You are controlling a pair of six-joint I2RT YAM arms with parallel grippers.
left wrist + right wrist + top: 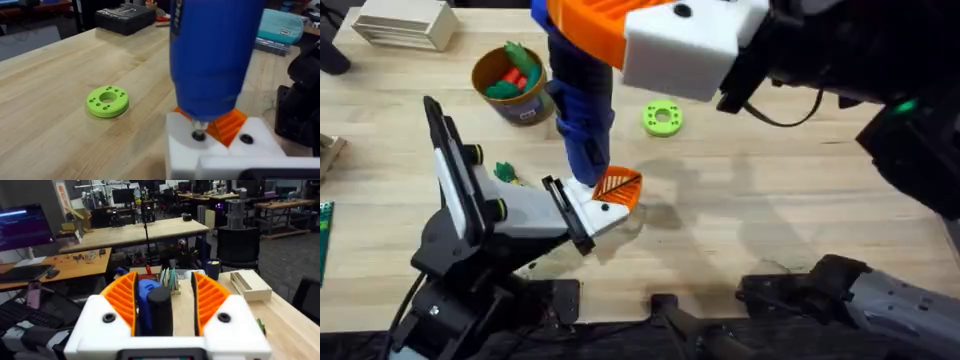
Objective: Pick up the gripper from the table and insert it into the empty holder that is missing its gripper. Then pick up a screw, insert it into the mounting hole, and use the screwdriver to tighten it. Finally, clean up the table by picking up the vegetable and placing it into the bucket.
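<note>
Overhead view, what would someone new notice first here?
The blue screwdriver, held upright in the right gripper, stands out at the table's middle, its tip down on the white holder at the left arm's tip. Beside it lies a lime green ring, and farther left a bucket of toy vegetables.
</note>
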